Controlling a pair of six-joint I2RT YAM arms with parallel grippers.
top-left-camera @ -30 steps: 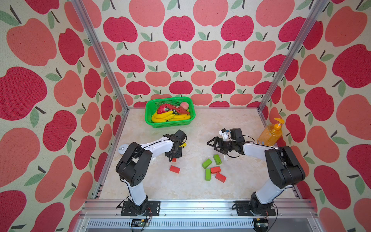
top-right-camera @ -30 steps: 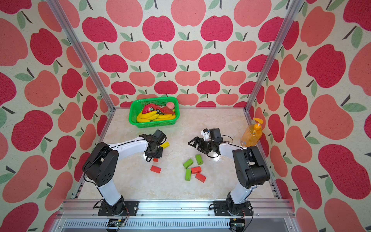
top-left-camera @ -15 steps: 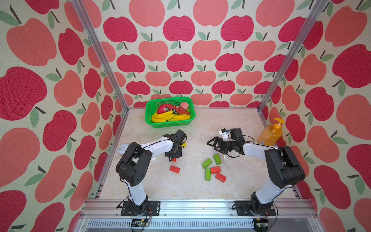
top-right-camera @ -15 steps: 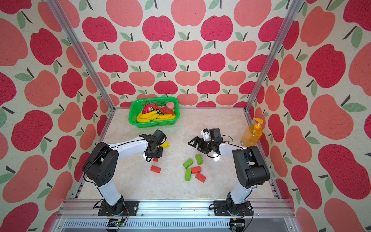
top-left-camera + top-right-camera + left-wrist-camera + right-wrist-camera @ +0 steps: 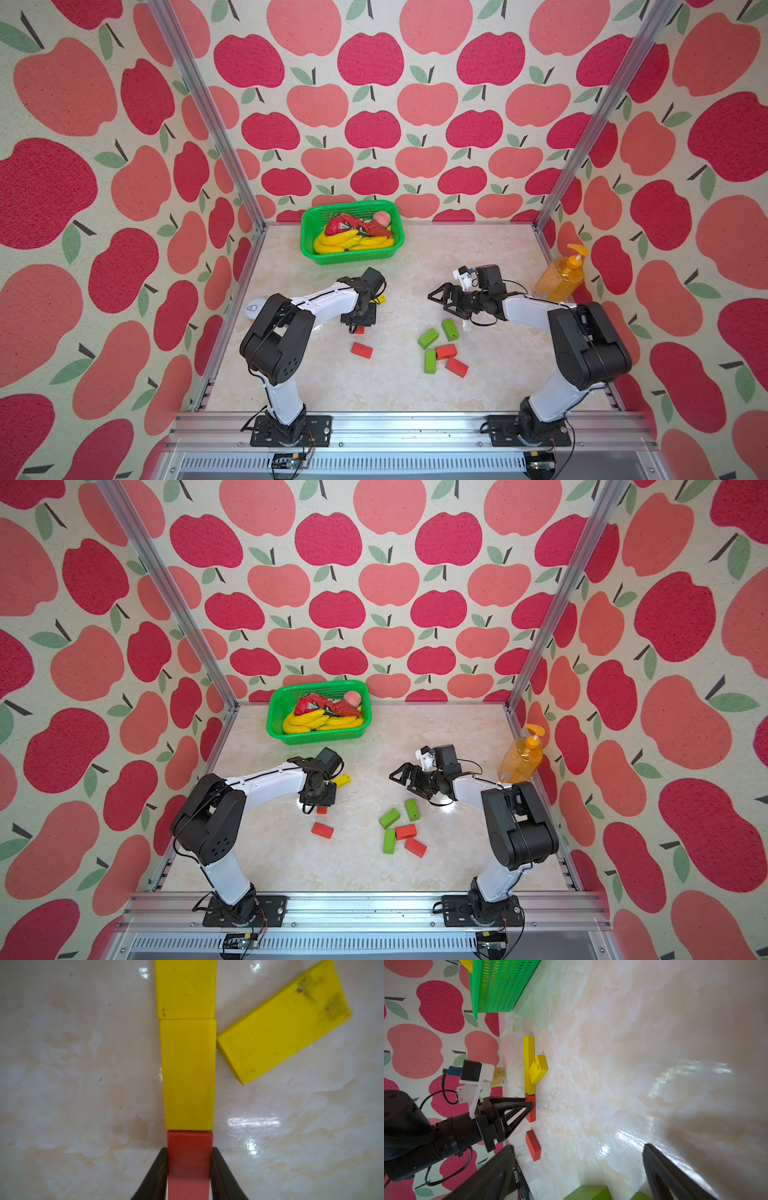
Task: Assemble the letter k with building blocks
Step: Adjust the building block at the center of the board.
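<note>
1. Broadly, one marbled worktop [image 5: 374,390] carries everything, with one green basket [image 5: 351,258] at its far edge serving as the landmark.
2. Two arms stand at the side opposite the basket. The left arm [image 5: 328,301] reaches toward it, and its left fingers [image 5: 155,1176] pinch one red block by its long sides. The right arm [image 5: 528,309] ends in the right fingers [image 5: 660,1174], which are spread wide with nothing between them, above the worktop.
3. One orange soap bottle [image 5: 557,282] stands to the basket's right, at the worktop's edge.
4. One can [image 5: 255,308] lies nearer than the basket and to its left, beside the left arm.
5. A bunch of bananas [image 5: 336,243] fills the basket's near side; the count is unclear.
6. Ten blocks are in view, all on the robot's side of the basket:
 - Four red blocks: the pinched one [image 5: 189,1167], one loose [image 5: 362,350] just beyond it from the basket, and two [image 5: 446,351] [image 5: 456,367] farther off toward the right arm.
 - Three yellow blocks [image 5: 188,1076]: two lie end to end in a line that the pinched red block continues, butting its end. The third [image 5: 284,1022] is angled, with its corner at the line's side.
 - Three green blocks [image 5: 428,338] [image 5: 450,329] [image 5: 430,361] cluster with the two far red ones.
</note>
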